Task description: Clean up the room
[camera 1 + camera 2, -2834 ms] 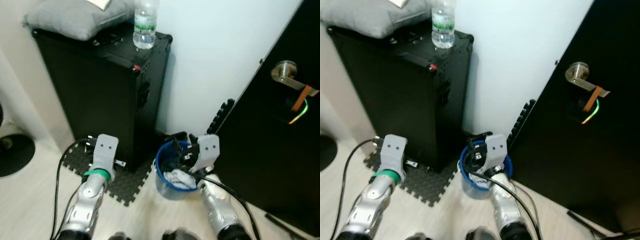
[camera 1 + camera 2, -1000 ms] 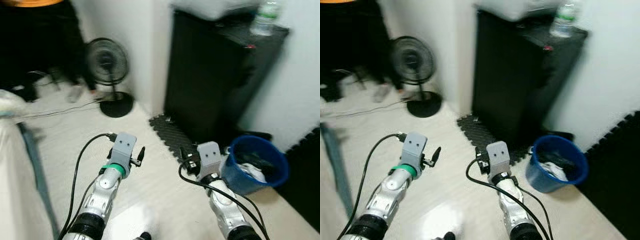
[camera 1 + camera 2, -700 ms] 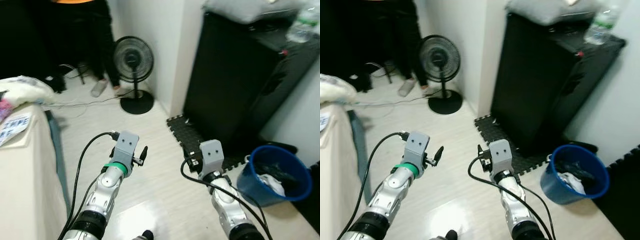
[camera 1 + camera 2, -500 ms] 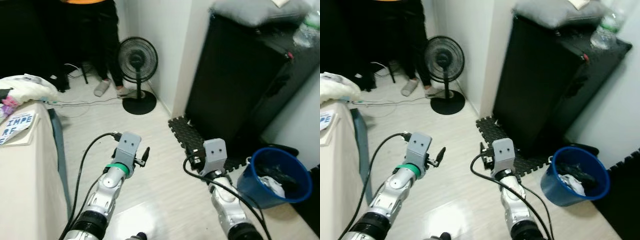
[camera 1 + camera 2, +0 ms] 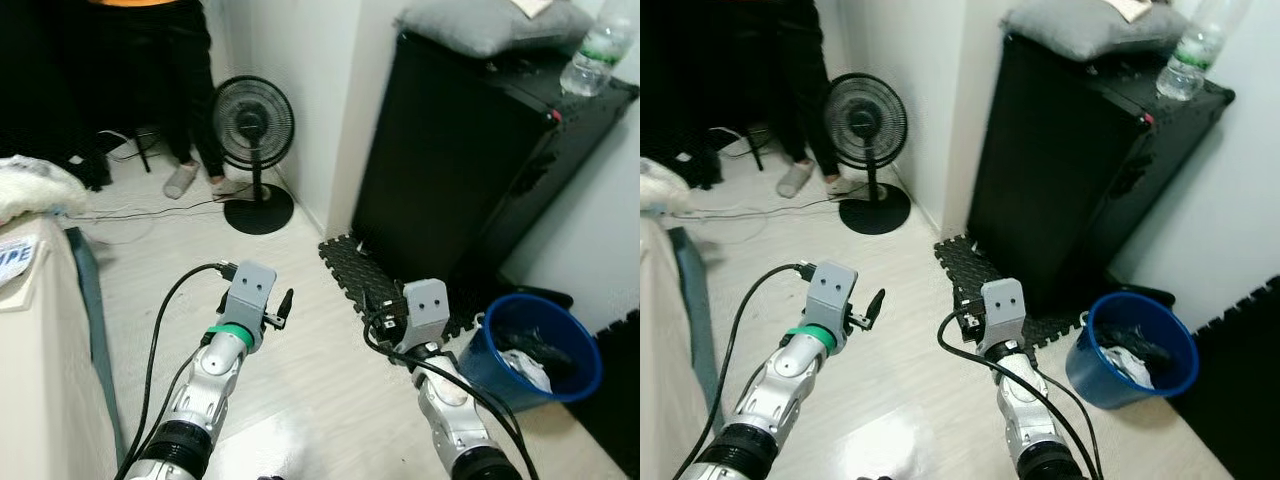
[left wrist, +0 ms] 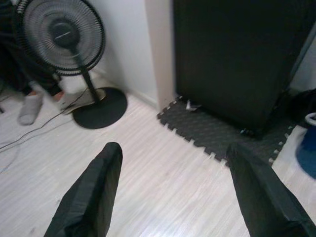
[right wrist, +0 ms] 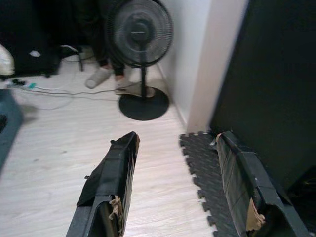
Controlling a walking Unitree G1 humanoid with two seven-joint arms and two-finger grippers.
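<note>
Both hands hanging empty over a pale wood floor.

Left eye view: the bin (image 5: 541, 352), blue and holding crumpled trash, is sitting at 4 o'clock beside a black cabinet (image 5: 470, 160); a bottle (image 5: 600, 57) and a grey cushion (image 5: 490, 25) are resting on top. A fan (image 5: 255, 130) is standing at 11 o'clock, a person's legs (image 5: 195, 90) behind it. A bed (image 5: 35, 330) is lying at 9 o'clock.
Left wrist view: the left hand (image 6: 173, 197) is gaping wide, gripping nothing, above the floor near a foam mat (image 6: 222, 133).
Right wrist view: the right hand (image 7: 180, 192) is also spread open, empty, facing the fan.
</note>
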